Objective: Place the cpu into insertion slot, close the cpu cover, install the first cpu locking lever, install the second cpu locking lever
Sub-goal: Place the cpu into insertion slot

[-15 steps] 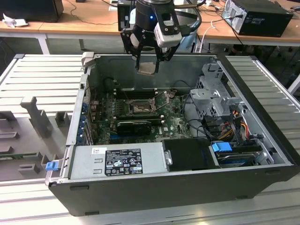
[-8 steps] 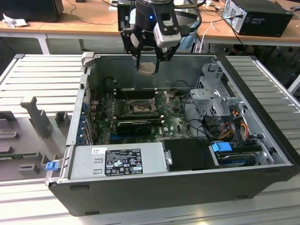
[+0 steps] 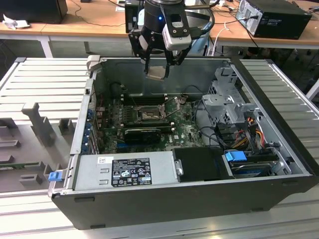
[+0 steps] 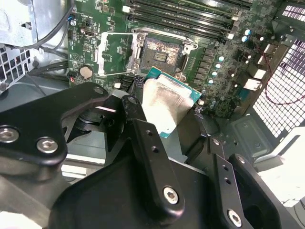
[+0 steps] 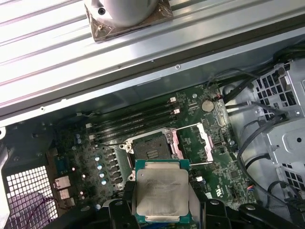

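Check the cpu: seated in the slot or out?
Out. The gripper holds the cpu clear above the board, and the slot shows its bare dark centre.

No word or number can be made out anywhere. In the exterior view, the grey power supply (image 3: 159, 167) at the front of the computer case (image 3: 199, 199) carries a black label (image 3: 130, 172) packed with rows of white print and small marks. Beside it, toward the exterior view's left, is a small white sticker (image 3: 105, 160), and both are too fine to read. In the first wrist view the green motherboard (image 5: 224, 167) bears patches of tiny white lettering, and the pale face of the cpu (image 5: 162, 193) shows only faint, smudged marks, none legible.
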Robot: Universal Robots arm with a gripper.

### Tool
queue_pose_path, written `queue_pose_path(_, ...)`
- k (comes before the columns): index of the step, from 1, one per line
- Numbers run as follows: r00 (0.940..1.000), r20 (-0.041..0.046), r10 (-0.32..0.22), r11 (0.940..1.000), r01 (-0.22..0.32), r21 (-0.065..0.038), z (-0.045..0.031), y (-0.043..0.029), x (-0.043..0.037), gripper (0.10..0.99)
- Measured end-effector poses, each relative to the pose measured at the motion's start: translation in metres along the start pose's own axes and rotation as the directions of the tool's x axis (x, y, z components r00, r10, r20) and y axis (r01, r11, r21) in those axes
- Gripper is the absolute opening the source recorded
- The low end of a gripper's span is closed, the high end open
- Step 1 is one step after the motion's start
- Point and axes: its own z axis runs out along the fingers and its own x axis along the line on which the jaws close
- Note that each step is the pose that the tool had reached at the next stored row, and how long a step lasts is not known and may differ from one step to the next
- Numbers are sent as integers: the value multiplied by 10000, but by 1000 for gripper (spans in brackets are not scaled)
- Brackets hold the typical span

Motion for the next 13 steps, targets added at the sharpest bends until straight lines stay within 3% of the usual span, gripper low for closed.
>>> queue_pose_path(6, 9997, 21, 242, 9997, -242, -10, 0, 0, 0, 529)
queue_pose_path(13, 9958, 79, 912, 9958, -912, -41, 3, 0, 0, 529)
